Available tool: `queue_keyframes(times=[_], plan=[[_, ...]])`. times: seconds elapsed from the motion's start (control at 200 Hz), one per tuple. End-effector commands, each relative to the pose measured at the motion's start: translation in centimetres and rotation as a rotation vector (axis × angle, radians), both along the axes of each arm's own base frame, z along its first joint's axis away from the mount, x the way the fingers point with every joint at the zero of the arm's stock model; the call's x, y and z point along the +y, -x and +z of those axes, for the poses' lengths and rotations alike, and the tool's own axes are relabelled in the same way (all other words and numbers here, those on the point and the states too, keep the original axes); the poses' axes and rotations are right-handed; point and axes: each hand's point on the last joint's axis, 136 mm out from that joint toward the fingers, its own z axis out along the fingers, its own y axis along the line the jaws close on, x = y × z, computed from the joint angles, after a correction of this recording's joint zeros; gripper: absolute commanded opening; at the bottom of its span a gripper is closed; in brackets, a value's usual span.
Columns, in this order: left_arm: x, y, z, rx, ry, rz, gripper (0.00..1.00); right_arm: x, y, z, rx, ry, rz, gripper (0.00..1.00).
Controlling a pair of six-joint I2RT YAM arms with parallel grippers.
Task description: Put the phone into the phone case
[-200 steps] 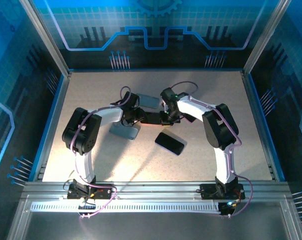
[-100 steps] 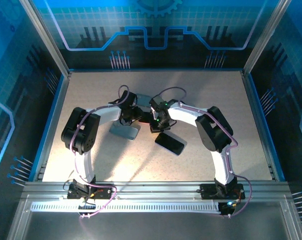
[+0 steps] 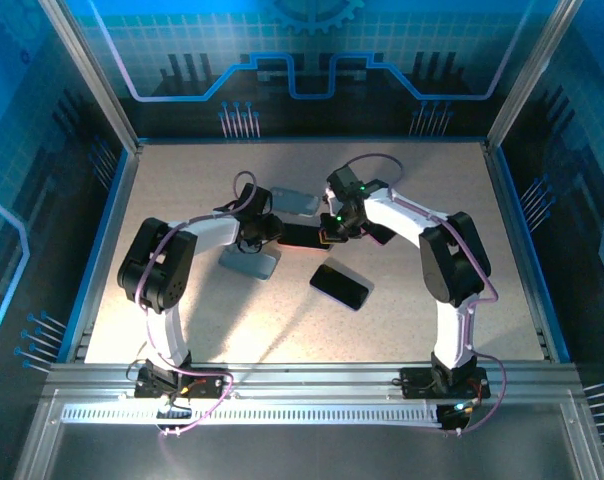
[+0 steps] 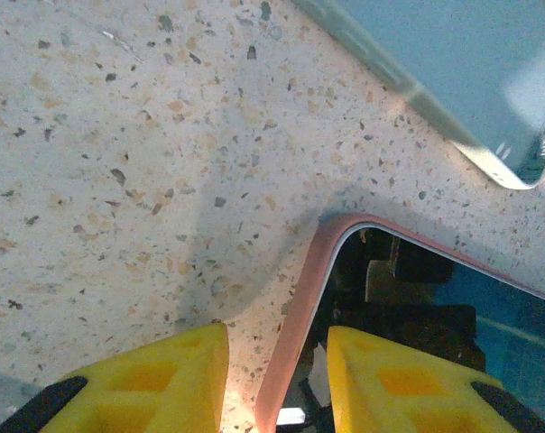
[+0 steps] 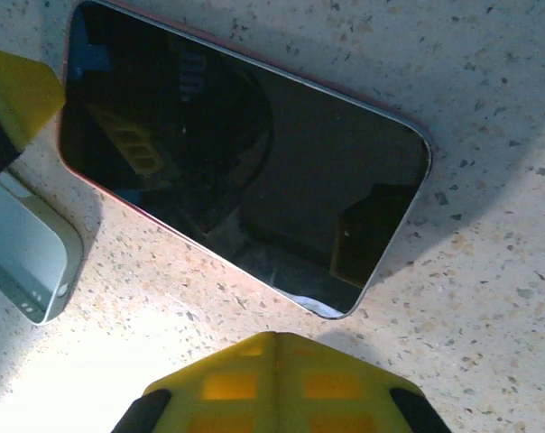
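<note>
Phone [image 3: 302,237] handling carries one main risk in the top external view: the device sits flat on the table [image 3: 182,180] between the left gripper [image 3: 267,229] and the right gripper [image 3: 332,232], so an uneven push from either side is likely to spin it or drive it away from the phone case [image 3: 295,201], which lies just behind it. A dark slab [image 3: 340,285] lies apart on the near side and could be struck if the phone skids that way. In the left wrist view, the risk is a poor hold. The left gripper [image 4: 277,338] is spread open with only the pink rim of the phone [image 4: 417,307] in the gap. One of its yellow fingers [image 4: 173,379] stands over bare table and the other over the glass, so closing here would probably pinch the rim alone and tip the device. The phone case [image 4: 453,63] lies beyond the phone's corner, close but apart from it. In the right wrist view, the right gripper [image 5: 272,347] appears pressed closed and holds nothing. Its tip stands just beside the long edge of the phone [image 5: 236,162], and whether it touches cannot be determined. A hard nudge from here could drive the phone against the edge of the phone case [image 5: 24,253].
</note>
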Motion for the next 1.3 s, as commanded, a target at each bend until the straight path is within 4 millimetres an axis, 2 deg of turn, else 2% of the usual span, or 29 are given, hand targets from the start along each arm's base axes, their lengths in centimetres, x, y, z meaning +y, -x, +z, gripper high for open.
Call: queue_keyframes(times=[0.0, 0.455, 0.715, 0.876, 1.101, 1.296], plan=[[0.2, -0.3, 0.8, -0.028, 0.000, 0.018, 0.35, -0.9, -0.4, -0.6, 0.001, 0.039, 0.018, 0.00], [-0.1, -0.4, 0.2, -0.018, 0.002, 0.001, 0.35, -1.4, -1.1, -3.2, 0.030, 0.087, 0.006, 0.00], [-0.1, -0.1, -0.2, -0.007, 0.004, 0.000, 0.35, -1.5, -0.3, -5.3, 0.072, 0.116, 0.019, 0.00], [-0.3, 0.3, -0.6, 0.001, 0.002, -0.009, 0.35, -2.1, 2.1, -8.2, 0.120, 0.196, 0.051, 0.00], [-1.0, 0.7, -1.2, 0.014, 0.002, -0.024, 0.35, -2.8, 7.7, -13.1, 0.255, 0.273, 0.096, 0.00], [-1.6, 1.1, -1.7, 0.023, 0.004, -0.030, 0.35, -3.6, 9.8, -15.3, 0.326, 0.300, 0.093, 0.00]])
